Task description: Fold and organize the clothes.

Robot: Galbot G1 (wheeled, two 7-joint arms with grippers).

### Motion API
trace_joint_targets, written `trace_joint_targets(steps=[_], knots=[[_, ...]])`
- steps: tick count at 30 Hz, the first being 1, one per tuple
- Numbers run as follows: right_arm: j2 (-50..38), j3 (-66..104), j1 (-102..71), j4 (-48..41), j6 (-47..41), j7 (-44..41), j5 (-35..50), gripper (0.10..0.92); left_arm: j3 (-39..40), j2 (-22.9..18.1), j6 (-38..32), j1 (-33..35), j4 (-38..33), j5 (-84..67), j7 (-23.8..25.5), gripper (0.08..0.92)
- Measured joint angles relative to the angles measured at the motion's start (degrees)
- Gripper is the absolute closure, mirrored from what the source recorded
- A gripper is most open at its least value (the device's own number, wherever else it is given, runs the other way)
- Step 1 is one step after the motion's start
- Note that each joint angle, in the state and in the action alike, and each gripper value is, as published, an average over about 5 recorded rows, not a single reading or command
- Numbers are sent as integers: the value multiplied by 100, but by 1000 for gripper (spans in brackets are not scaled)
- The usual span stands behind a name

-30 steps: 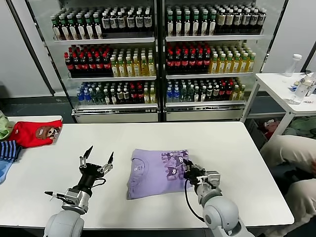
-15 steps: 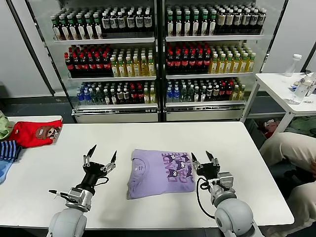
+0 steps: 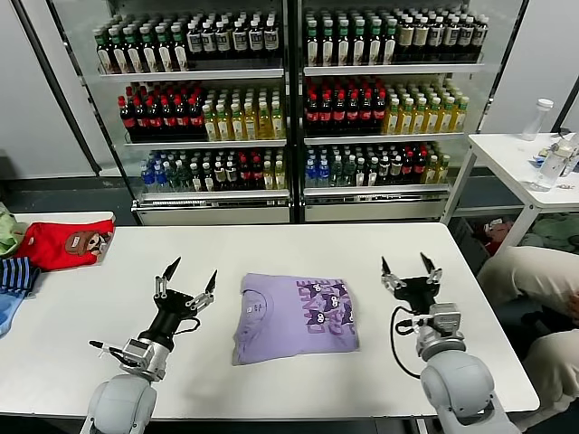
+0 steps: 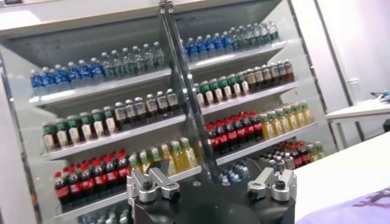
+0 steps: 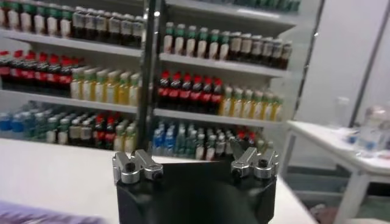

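A tall glass-fronted drinks cooler [image 3: 289,108] stood behind the desk, its shelves packed with rows of bottles in dark, red, yellow and blue. The white desk [image 3: 271,249] ran the width of the head view in front of it, and a second, smaller white table [image 3: 516,149] stood off beyond the desk's far right corner, with a clear plastic bottle [image 3: 537,117] upright on it.

The lavender T-shirt [image 3: 294,316] lay folded into a neat rectangle near the middle of the desk, closer to the near edge than the far one, with its dark purple graphic and purple lettering facing up on the half toward the right edge. Nothing touched it.

At the desk's left edge lay a red garment [image 3: 63,244] with a brown cartoon print, and just nearer along that edge a blue-striped garment [image 3: 14,276].

The right gripper [image 3: 406,270] hung above the desk between the shirt and the right edge, clear of the cloth, fingers spread wide and pointing up, holding nothing. The left gripper [image 3: 188,277] hung on the other side, between the shirt and the left edge and near the front of the desk, also spread wide and empty. Both wrist views looked out at the cooler past the open fingers.
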Motion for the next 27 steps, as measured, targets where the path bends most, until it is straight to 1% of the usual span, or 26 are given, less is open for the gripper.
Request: trace_joint_targets(steps=[5, 10, 19, 27], knots=[[-5, 200, -21, -55, 106, -68, -141, 202, 19, -28, -77, -56, 79, 2, 89, 177], [31, 263, 8, -172, 250, -118, -401, 202, 38, -77, -105, -161, 189, -8, 67, 177], [78, 299, 31, -303, 419, -187, -834, 202, 57, -115, -207, -451, 569, 82, -152, 177], [127, 378, 78, -392, 489, -169, -895, 203, 89, -80, -235, -494, 669, 406, -402, 177]])
